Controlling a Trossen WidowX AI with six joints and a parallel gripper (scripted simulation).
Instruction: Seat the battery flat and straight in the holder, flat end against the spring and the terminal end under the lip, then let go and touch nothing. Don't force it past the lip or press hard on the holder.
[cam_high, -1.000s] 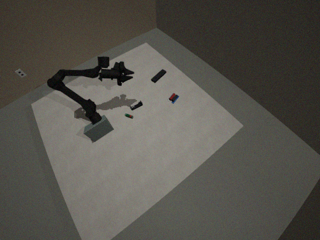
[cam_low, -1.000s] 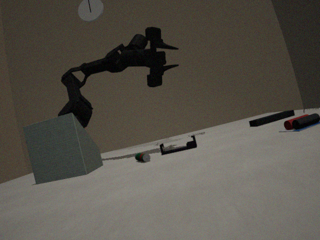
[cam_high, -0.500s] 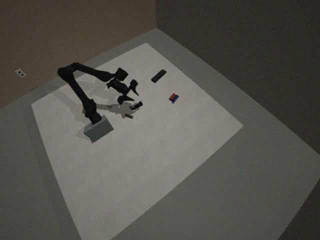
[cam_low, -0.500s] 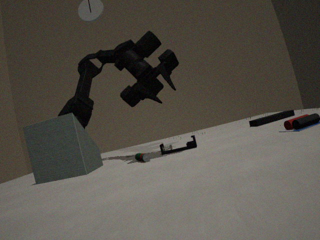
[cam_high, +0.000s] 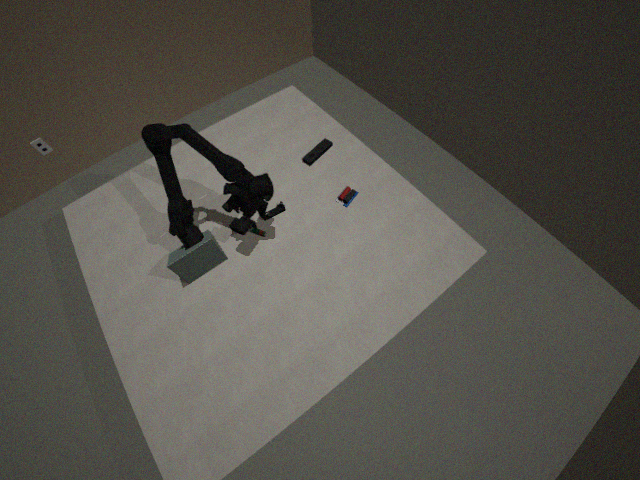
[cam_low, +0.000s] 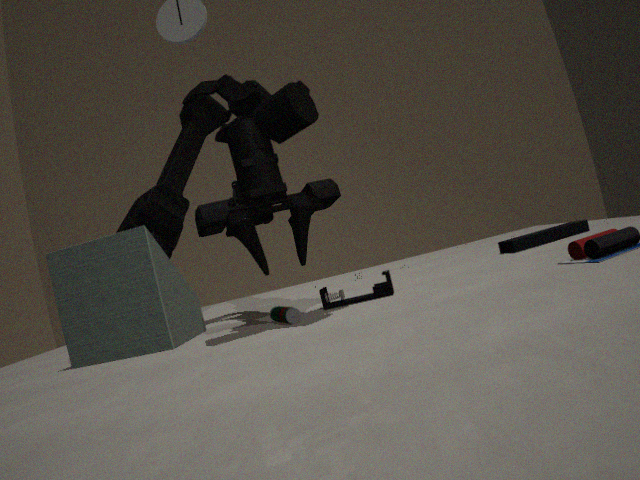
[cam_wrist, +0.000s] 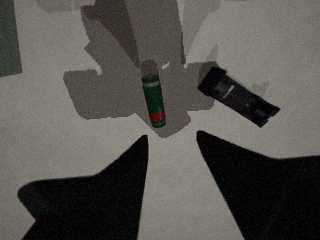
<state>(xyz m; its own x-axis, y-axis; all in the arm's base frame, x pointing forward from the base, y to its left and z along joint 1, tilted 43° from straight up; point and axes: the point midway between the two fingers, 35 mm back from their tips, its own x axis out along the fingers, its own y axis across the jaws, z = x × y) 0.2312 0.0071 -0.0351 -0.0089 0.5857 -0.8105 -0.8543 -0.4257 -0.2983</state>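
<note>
In the wrist view the two dark fingers fill the lower edge, spread partway with bare counter (cam_wrist: 172, 200) showing between them and nothing pinched. The hand (cam_low: 284, 268) hangs above the counter, fingertips pointing down and clear of the surface.

Just beyond the fingertips lies the battery (cam_wrist: 153, 99), green with a red band near the end closest to the hand and a pale grey end farther away. It rests on its side on the counter, inside the arm's shadow, and touches neither finger. In the exterior view the battery (cam_low: 284, 314) sits below and slightly ahead of the hand, apart from it.

Just beside the battery, but not touching it, is the holder (cam_wrist: 239, 96), a black open tray lying at an angle to the battery. From the exterior view the holder (cam_low: 357, 297) shows a small spring at its left end and a raised lip at its right end; its slot holds nothing.

The arm rises from a grey-green base block (cam_low: 93, 310) near the battery.

Well apart, across the counter, a red cylinder (cam_low: 584, 245) and a dark cylinder (cam_low: 612, 241) lie side by side on a blue pad (cam_high: 351, 200), and farther still lies a long black bar (cam_high: 317, 151).
</note>
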